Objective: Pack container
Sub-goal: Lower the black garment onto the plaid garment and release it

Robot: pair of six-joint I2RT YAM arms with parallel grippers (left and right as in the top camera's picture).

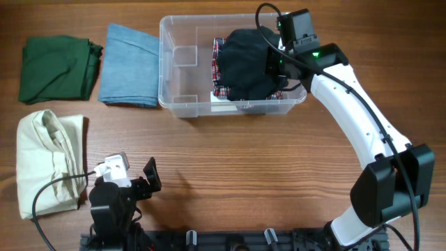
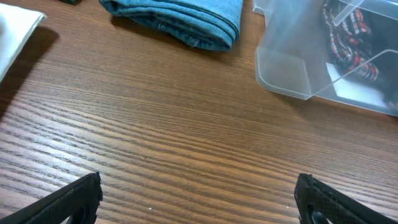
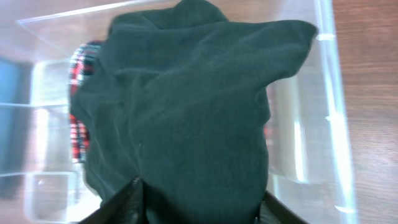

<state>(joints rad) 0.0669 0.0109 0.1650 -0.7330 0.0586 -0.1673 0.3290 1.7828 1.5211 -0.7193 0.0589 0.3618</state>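
Here, five garments [image 1: 56,68] [image 1: 129,64] [image 1: 47,162] [image 1: 251,59] [image 1: 217,70] — three outside the container [image 1: 182,106], two inside; left pincer [image 2: 199,202] apart, right pincer [image 3: 202,199] unclear.

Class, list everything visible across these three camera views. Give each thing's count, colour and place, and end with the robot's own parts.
container: 1, clear plastic, top centre of the table
dark garment: 1, blackish, inside the container, on top of the plaid garment
plaid garment: 1, red check, inside the container, mostly covered
blue garment: 1, blue, folded, beside the container's left side
green garment: 1, dark green, folded, far left at the top
cream garment: 1, cream, left edge
table: 1, brown wood grain, beneath everything
left gripper: 1, black, open, over bare table
right gripper: 1, black, fingers either side of the dark garment, grip unclear
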